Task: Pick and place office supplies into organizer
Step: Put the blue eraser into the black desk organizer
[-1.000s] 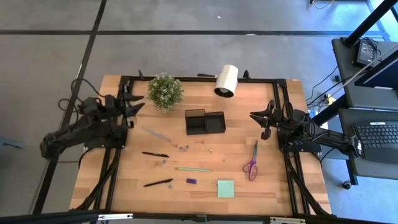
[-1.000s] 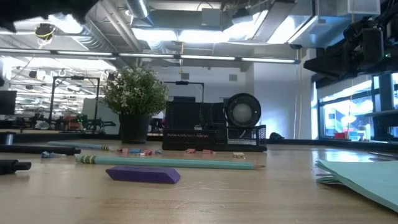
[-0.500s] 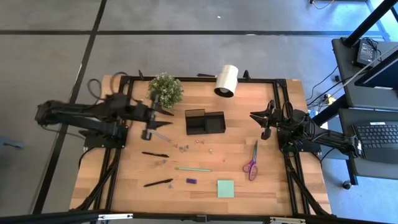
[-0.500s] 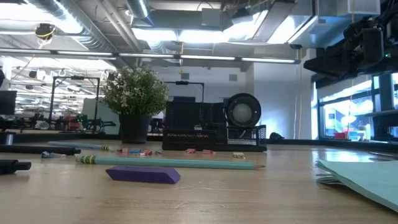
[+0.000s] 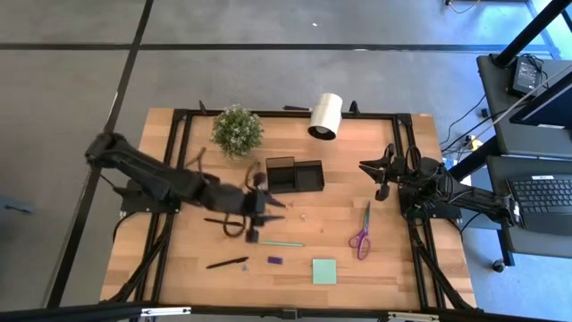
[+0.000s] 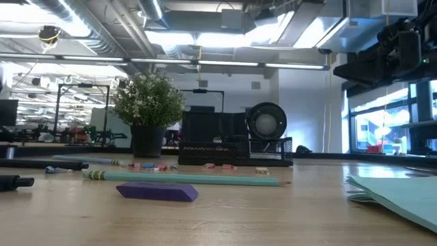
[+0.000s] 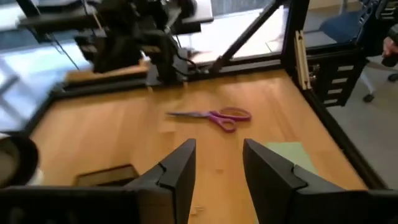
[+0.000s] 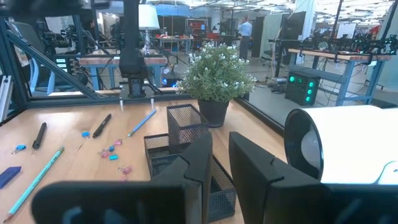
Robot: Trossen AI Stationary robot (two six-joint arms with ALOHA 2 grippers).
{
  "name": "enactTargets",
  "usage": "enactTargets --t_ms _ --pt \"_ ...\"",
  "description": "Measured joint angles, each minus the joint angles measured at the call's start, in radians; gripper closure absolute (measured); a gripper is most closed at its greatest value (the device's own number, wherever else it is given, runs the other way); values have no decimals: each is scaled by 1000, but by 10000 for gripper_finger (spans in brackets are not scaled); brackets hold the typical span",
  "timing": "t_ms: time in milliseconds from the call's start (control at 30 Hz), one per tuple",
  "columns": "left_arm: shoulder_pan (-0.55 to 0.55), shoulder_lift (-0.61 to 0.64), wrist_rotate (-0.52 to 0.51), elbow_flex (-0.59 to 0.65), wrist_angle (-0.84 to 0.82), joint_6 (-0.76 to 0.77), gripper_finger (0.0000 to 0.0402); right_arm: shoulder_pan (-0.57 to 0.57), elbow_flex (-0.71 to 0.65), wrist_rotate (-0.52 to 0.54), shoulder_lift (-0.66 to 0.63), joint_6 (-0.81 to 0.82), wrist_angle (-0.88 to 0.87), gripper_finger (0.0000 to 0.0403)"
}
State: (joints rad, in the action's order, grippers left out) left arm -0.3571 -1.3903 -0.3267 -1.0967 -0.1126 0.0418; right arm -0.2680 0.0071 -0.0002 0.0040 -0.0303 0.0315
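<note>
Two dark jointed arms, blocky black fingers (image 7: 179,168).

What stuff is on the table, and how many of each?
plant: one, green, back of the table, left of the lamp
lamp: one, white, back edge
organizer: one, black, middle, toward the back
scissors: one, purple handles, right side
sticky pad: one, light green, front
pencil: one, pale green, middle
eraser: one, purple, front of the pencil
pens: two, black, left half
clips: several, pink and blue, in front of the organizer
table: one, wooden
left pincer: open, above the table's middle
right pincer: at the right edge, waiting
</note>
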Motion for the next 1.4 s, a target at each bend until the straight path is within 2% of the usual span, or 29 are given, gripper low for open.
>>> enactTargets --t_ms 267,567,867,1133,1400 --pt "-132 -220 -107 -139 -109 250 274 0 0 0 0 54 0 343" --pt "-215 -429 -99 -150 -179 465 274 0 0 0 0 77 0 343" --pt "-210 -540 -10 -151 -213 488 274 0 0 0 0 79 0 343" --pt "-204 -558 37 -151 -222 495 274 0 0 -1 0 79 0 343" --pt "-201 -557 39 -151 -247 480 274 0 0 0 0 77 0 343"
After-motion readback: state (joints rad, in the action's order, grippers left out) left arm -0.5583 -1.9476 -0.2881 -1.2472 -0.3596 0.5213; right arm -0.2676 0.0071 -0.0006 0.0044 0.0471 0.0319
